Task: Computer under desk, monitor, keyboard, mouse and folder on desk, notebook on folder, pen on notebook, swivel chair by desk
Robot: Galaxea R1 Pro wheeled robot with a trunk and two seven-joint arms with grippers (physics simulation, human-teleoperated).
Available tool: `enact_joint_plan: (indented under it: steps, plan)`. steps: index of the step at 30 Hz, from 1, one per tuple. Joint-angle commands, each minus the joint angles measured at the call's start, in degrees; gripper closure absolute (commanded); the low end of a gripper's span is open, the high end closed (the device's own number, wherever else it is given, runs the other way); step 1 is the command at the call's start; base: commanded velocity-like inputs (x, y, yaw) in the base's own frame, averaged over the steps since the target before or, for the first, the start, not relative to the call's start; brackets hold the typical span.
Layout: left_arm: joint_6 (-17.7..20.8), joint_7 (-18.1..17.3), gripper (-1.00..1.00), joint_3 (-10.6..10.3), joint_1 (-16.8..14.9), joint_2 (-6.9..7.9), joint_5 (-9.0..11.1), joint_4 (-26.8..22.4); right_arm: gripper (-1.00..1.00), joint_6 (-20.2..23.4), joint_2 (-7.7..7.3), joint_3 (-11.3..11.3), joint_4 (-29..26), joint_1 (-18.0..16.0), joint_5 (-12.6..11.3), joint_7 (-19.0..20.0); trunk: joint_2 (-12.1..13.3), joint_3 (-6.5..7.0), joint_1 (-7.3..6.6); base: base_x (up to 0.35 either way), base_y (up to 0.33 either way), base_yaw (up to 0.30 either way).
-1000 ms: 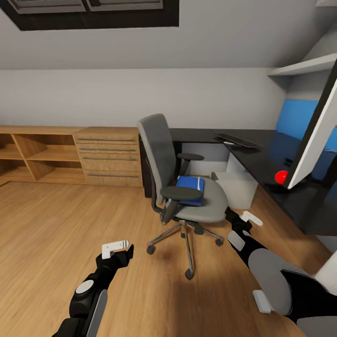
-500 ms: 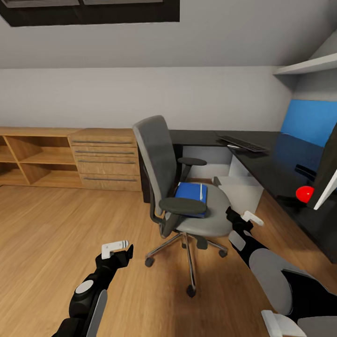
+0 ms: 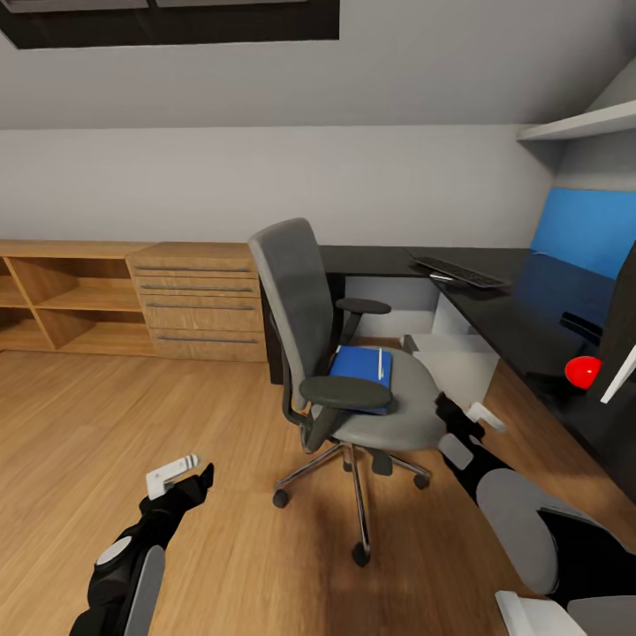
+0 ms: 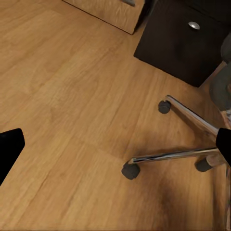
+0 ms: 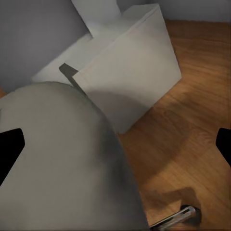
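Note:
The swivel chair [image 3: 296,283] stands in the middle of the wood floor, turned partly away from the black desk [image 3: 521,309]. The blue folder [image 3: 358,364] lies on its seat, half hidden by an armrest. A thin white pen [image 3: 381,362] rests on it. The keyboard [image 3: 459,270] lies on the desk's far part. The light-grey computer [image 3: 452,358] sits under the desk. A dark edge of the monitor [image 3: 624,305] shows at far right. My left gripper [image 3: 181,473] hangs open over the floor. My right gripper [image 3: 464,415] is open beside the seat [image 5: 57,163].
A light-wood cabinet [image 3: 132,296] with shelves and drawers lines the back wall. The black drawer unit [image 4: 187,38] stands behind the chair's chrome base [image 4: 192,139]. A red ball [image 3: 583,371] lies on the desk. A blue wall panel [image 3: 579,230] hangs behind the desk, below a shelf [image 3: 574,124].
The head view shifted early on, pushing the monitor to the right edge. Since then my left arm has dropped down and to the left. My right gripper edged to the right.

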Motion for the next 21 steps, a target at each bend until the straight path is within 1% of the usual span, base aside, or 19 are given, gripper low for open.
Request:
enact_joint_plan:
  steps: [1,3,6,8,10,14,18,21]
  plan:
    - [0.3,0.3,-1.00,0.1,0.0,-0.02,1.0,-0.1,-1.00,0.5,-0.21,0.2,0.0,0.0,-0.8,-0.1,0.0,-0.06,-0.01,0.000,0.000,0.000]
    - [0.3,0.3,-1.00,0.2,0.0,-0.01,1.3,-0.1,-1.00,2.1,-0.69,0.2,0.0,0.0,-2.3,0.0,0.0,-0.06,-0.01,0.000,0.000,0.000]
    - [0.3,0.2,-1.00,0.2,0.0,0.00,1.6,-0.2,-1.00,4.8,-1.35,0.2,-0.2,0.0,-5.9,0.1,0.0,-0.06,-0.01,0.009,0.000,0.000]
    - [0.3,0.1,-1.00,0.1,0.0,-0.04,1.6,-0.2,-1.00,6.3,-1.91,0.2,-0.2,0.0,-7.8,0.1,0.0,-0.06,-0.01,0.139,0.000,0.000]
    - [0.2,0.0,-1.00,0.1,0.0,-0.06,1.7,-0.2,-1.00,7.0,-2.26,0.2,-0.2,0.0,-8.6,0.1,0.0,-0.06,-0.01,0.226,0.000,0.000]
    - [0.2,0.0,-1.00,0.0,0.0,-0.08,1.7,-0.2,-1.00,7.9,-2.51,0.2,-0.2,0.0,-9.2,0.1,0.0,-0.06,-0.01,0.241,0.000,0.000]
    - [0.2,-0.1,-1.00,-0.3,0.0,-0.08,1.7,-0.2,-1.00,8.5,-2.74,0.2,-0.2,0.0,-9.5,0.1,0.0,-0.06,-0.01,0.132,0.000,0.000]
    - [0.1,-0.1,-1.00,-0.8,0.0,-0.08,1.7,-0.2,-1.00,8.7,-3.03,0.2,-0.2,0.0,-9.6,0.0,0.0,-0.06,-0.01,0.222,0.000,0.000]
